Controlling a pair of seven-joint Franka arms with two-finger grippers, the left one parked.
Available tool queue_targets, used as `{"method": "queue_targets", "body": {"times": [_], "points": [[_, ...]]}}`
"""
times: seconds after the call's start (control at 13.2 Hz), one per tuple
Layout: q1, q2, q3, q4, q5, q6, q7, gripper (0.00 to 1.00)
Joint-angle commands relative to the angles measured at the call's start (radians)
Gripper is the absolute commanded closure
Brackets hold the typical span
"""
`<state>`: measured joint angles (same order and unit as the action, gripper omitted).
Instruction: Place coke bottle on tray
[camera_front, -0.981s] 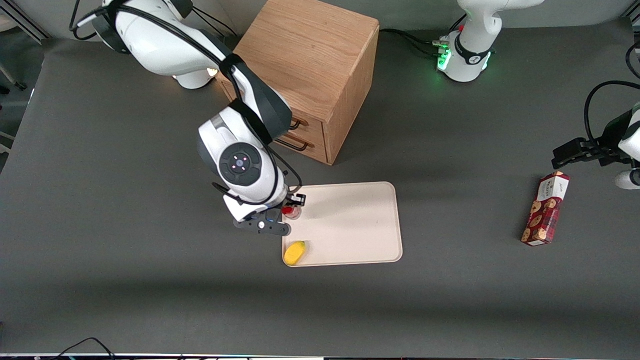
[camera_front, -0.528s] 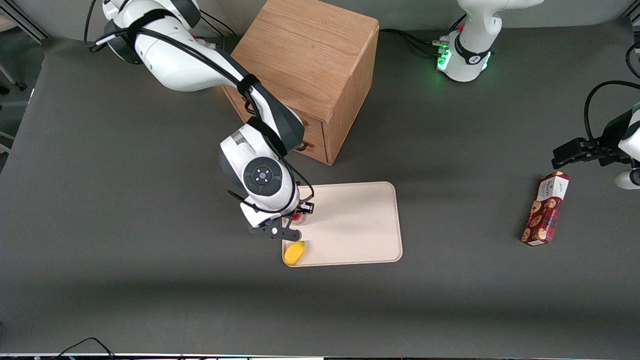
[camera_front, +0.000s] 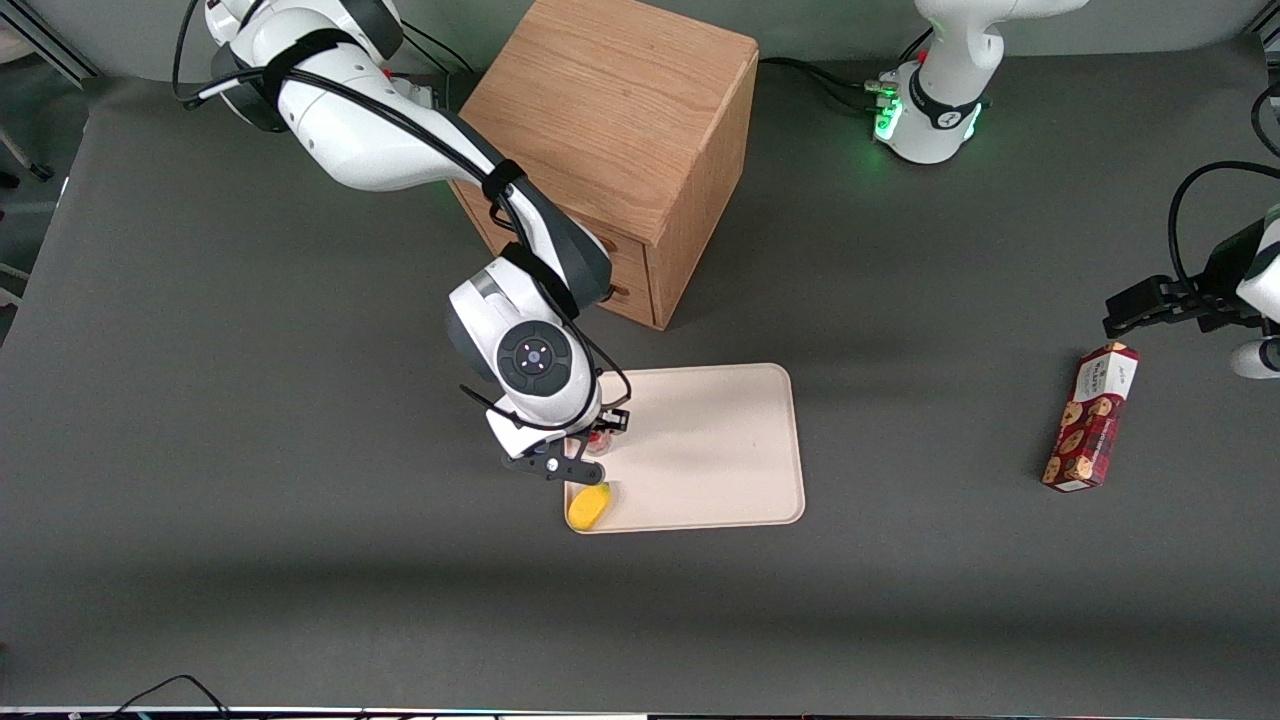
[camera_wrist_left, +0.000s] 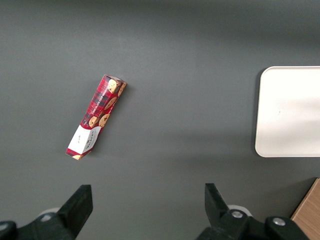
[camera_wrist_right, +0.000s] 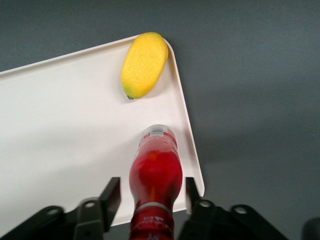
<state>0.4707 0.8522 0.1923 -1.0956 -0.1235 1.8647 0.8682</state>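
A: What are the jaws doing?

B: The gripper is opening around the coke bottle's neck, leaving it upright on the tray, close to the rim at the working arm's end.

A: So, the placing step?

B: I'd say so. Next it's finishing the release, then withdrawing, keeping clear of the yellow fruit lying nearby on the tray, with the bench around it.

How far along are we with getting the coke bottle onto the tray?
Done: the coke bottle is picked up and carried over the tray, near the mango. In hand: the gripper is letting go of it, upright on the tray between its fingers, base close to the tray's edge. Left: finish the release, withdraw.
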Motion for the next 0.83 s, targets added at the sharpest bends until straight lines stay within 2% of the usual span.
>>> {"method": "queue_targets", "body": {"times": [0.0, 0.08, 0.23, 0.45, 0.53, 0.68, 0.75], "points": [[-0.013, -0.038, 0.01, -0.012, -0.031, 0.004, 0.038, 0.0], [-0.032, -0.065, 0.025, -0.012, -0.031, -0.002, 0.037, 0.0], [-0.127, -0.166, 0.07, -0.058, -0.033, -0.025, 0.005, 0.0], [-0.205, -0.356, 0.041, -0.191, -0.019, -0.021, -0.113, 0.0], [-0.21, -0.419, -0.006, -0.24, 0.008, -0.019, -0.161, 0.0], [-0.21, -0.551, -0.141, -0.338, 0.143, -0.022, -0.338, 0.0], [-0.21, -0.617, -0.184, -0.399, 0.171, -0.024, -0.407, 0.0]]}}
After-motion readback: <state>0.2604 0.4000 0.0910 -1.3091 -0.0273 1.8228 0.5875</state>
